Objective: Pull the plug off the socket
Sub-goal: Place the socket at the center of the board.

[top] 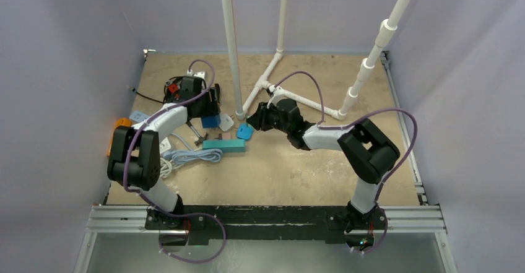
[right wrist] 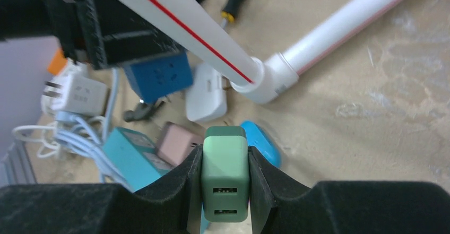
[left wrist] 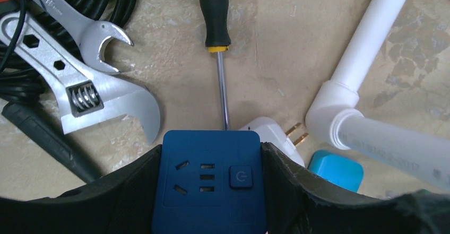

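My left gripper [left wrist: 211,162] is shut on a dark blue socket block [left wrist: 211,183], whose face shows empty slots and a power button. It also shows in the top view [top: 210,121] and in the right wrist view [right wrist: 158,76]. My right gripper [right wrist: 225,162] is shut on a green plug adapter [right wrist: 225,178] with two USB ports, held apart from the socket, above a bright blue plug [right wrist: 261,143]. In the top view the right gripper [top: 255,119] hovers to the right of the socket.
White PVC pipes [top: 230,44] stand between the arms. Wrenches [left wrist: 79,80], a screwdriver [left wrist: 215,29] and black cable lie beyond the socket. A white plug [left wrist: 273,136], a pink adapter [right wrist: 178,144], a teal box [top: 224,144] and coiled white cable [top: 189,157] lie nearby.
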Robot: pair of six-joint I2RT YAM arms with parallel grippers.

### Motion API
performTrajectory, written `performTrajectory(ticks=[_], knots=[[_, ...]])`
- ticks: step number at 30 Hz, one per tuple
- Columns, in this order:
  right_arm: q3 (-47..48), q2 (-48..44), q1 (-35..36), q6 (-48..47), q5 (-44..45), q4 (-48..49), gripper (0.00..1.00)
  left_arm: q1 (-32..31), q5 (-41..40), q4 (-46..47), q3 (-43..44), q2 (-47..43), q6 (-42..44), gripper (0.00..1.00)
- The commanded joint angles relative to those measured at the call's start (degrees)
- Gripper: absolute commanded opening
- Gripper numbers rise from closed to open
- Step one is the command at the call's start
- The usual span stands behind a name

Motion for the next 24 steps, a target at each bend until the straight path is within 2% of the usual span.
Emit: performTrajectory(ticks=[1,5,9,12,14,17,20,21,24], knots=[[4.01,3.63,-0.45,-0.62,0.16,1.74,0.07,0.72,1.59,1.37,4.37,3.61,-1.09,0.06],[4.72,6.85,-0.71,-0.89,1.44,1.95,0.15,0.75,3.39,1.29,4.51,4.6,-1.6,0.16],[5.89,9.35,-0.99,-0.89,1.27,1.62,0.35,0.81,2.72,0.44,5.07,4.31,-1.35,0.3],[5.95,9.77,-1.27,-0.8,2.08,1.55,0.49,0.81,1.52,-0.1,5.42,3.93,-0.91,0.46],[5.99,10.0,-1.49,-0.8,2.48,1.58,0.57,0.81,1.02,-0.46,5.56,3.82,-0.85,0.61],[6.57,10.9,-2.07,-0.8,2.16,1.62,0.67,0.81,-0.13,-0.94,5.69,3.6,-0.89,0.79],[7.42,11.44,-2.63,-1.12,1.84,1.31,0.78,0.81,-1.03,-1.13,5.72,2.88,-0.81,0.86],[7.4,11.08,-2.75,-1.19,2.19,1.31,0.82,0.81,-1.07,-1.09,5.55,2.4,-0.74,0.92],[6.5,9.65,-2.95,-1.56,4.2,1.16,0.89,0.81,-2.18,-0.6,5.17,0.74,-0.33,0.95]])
